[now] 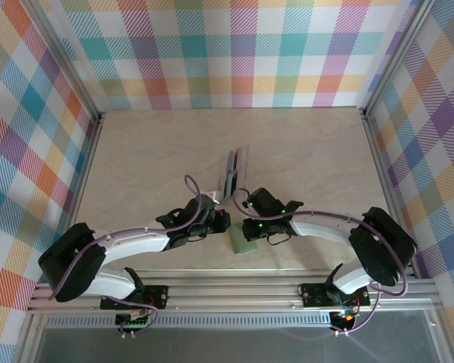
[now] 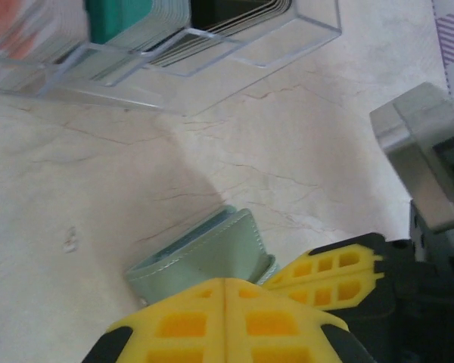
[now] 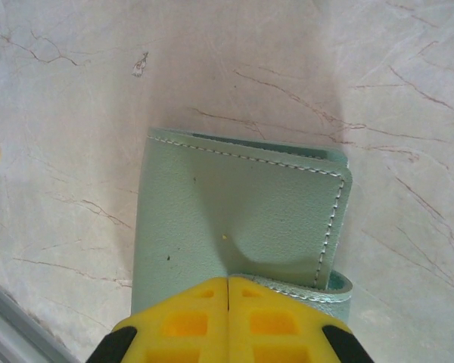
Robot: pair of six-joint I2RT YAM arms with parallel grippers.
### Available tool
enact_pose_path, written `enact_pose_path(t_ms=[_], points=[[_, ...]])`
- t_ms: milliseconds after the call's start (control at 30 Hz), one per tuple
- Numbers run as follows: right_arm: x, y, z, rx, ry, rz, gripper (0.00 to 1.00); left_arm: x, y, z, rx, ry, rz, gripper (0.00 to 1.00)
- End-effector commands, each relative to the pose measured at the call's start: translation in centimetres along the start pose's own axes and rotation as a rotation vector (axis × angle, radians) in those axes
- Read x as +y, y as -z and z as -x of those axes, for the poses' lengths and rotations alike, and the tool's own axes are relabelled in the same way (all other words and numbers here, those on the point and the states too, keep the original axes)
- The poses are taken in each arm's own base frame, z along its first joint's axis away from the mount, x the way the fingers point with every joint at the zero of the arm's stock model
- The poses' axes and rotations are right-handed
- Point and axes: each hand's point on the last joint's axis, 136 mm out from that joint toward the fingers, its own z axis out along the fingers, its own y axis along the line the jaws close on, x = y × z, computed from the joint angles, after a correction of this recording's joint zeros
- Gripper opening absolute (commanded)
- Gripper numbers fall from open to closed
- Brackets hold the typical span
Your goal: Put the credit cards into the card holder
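Centrally, near the front edge of the table (image 1: 151,151), the card holder (image 3: 242,212) lies as a pale grey-green folded wallet with white stitching along its edge, one leaf curling up slightly at a corner. The right pincer (image 3: 228,302) is shut, its yellow fingers pressed together with no gap, their tips over the near edge of the wallet; the material dimples just ahead of them, but I cannot tell whether a leaf is pinched. The left pincer (image 2: 225,310) is likewise shut, fingers together, its tips at the opposite side of the wallet; a hold on it cannot be confirmed. In the top view the two pincers flank the wallet closely. Beyond it, apart from it and toward the middle of the table, stands a clear plastic tray (image 2: 287,34) holding the credit cards (image 2: 117,15) on edge: a teal one, dark ones beside it, and a blurred reddish patch at the far end. Plaid walls (image 1: 242,53) enclose the table.
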Motion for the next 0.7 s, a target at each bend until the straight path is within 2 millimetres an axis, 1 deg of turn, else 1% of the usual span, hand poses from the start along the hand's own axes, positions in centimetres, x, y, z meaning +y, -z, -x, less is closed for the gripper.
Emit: enact_pose_path(t_ms=[0, 33, 100, 200, 400, 533, 667], points=[[-0.7, 0.0, -2.4, 0.08, -0.04, 0.002, 0.0, -1.0, -1.3, -1.3, 0.072, -0.021, -0.039, 0.02], [-0.7, 0.0, -2.5, 0.085, -0.042, 0.01, 0.0, -1.1, -1.7, -1.5, 0.083, -0.015, -0.047, 0.0], [-0.6, 0.0, -2.5, 0.085, -0.046, 0.017, 0.0, -1.2, -2.4, -1.8, 0.099, -0.008, -0.06, 0.0], [-0.5, 0.1, -2.4, 0.08, -0.054, 0.033, 0.0, -0.5, -3.3, -2.5, 0.119, -0.002, -0.043, 0.0], [-0.4, 0.2, -2.3, 0.08, -0.068, 0.067, 0.0, 0.5, -4.5, -4.1, 0.155, 0.003, -0.029, 0.0], [-0.2, 0.4, -2.0, 0.073, -0.082, 0.101, 0.0, 1.1, -4.9, -4.9, 0.166, -0.003, 0.003, 0.0], [-0.1, 0.9, -1.8, 0.059, -0.096, 0.134, 0.0, 1.8, -4.7, -5.2, 0.165, -0.014, 0.04, 0.0]])
